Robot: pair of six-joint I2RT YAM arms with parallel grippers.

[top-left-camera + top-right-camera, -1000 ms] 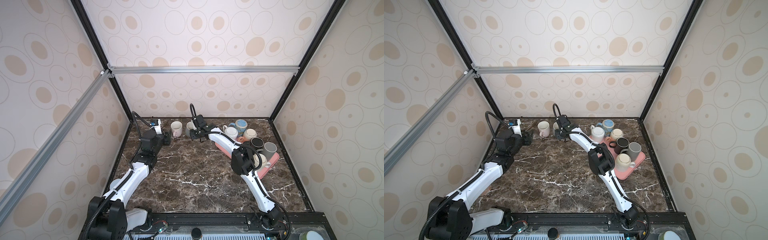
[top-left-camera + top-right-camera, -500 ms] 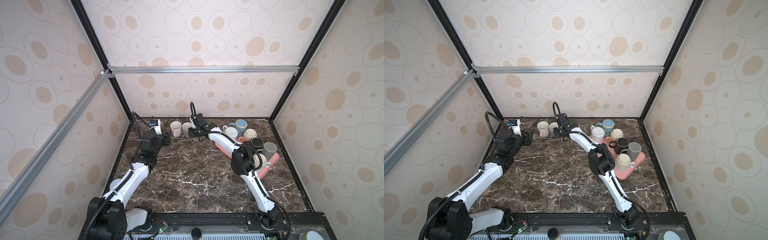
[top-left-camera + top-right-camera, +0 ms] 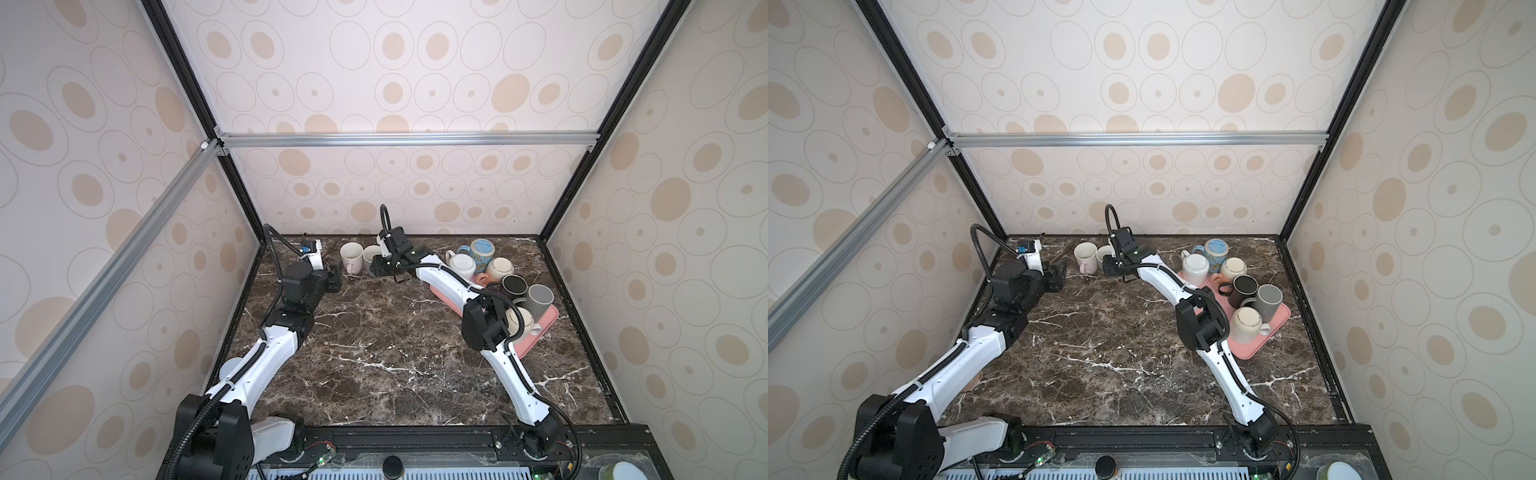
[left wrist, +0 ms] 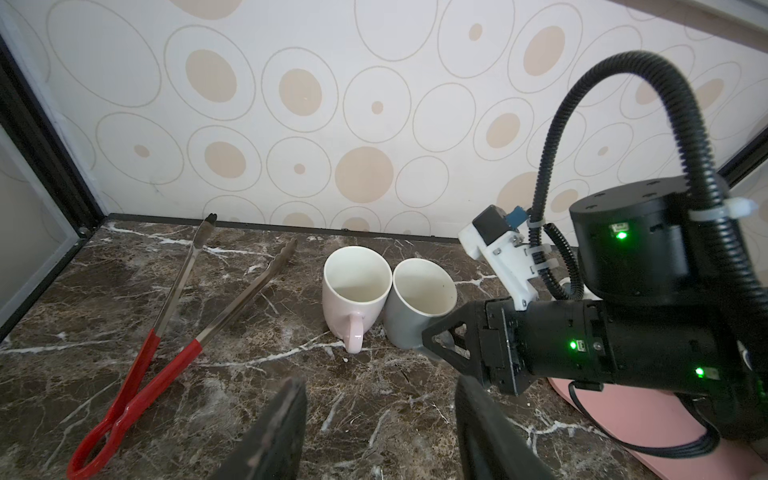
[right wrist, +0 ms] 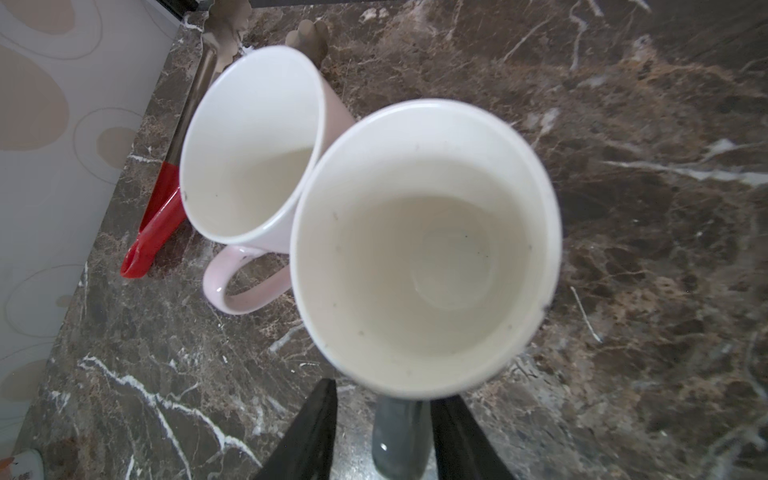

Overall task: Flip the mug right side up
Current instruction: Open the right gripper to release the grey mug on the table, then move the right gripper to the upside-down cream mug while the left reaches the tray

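Where the marble table [image 3: 395, 353] meets the back wall, red-handled tongs [image 4: 174, 332] lie far left. Near them the left gripper [image 4: 380, 386] hovers, jaws apart, nothing between. The pink mug [image 4: 353, 299] stands upright, touching the grey mug [image 4: 415, 324], also upright, mouth up. At the grey mug's handle [image 5: 401, 440] sits the right gripper [image 5: 390, 411], jaws parted either side, not clamped. Far right, pink tray [image 3: 1254, 347] with more mugs.
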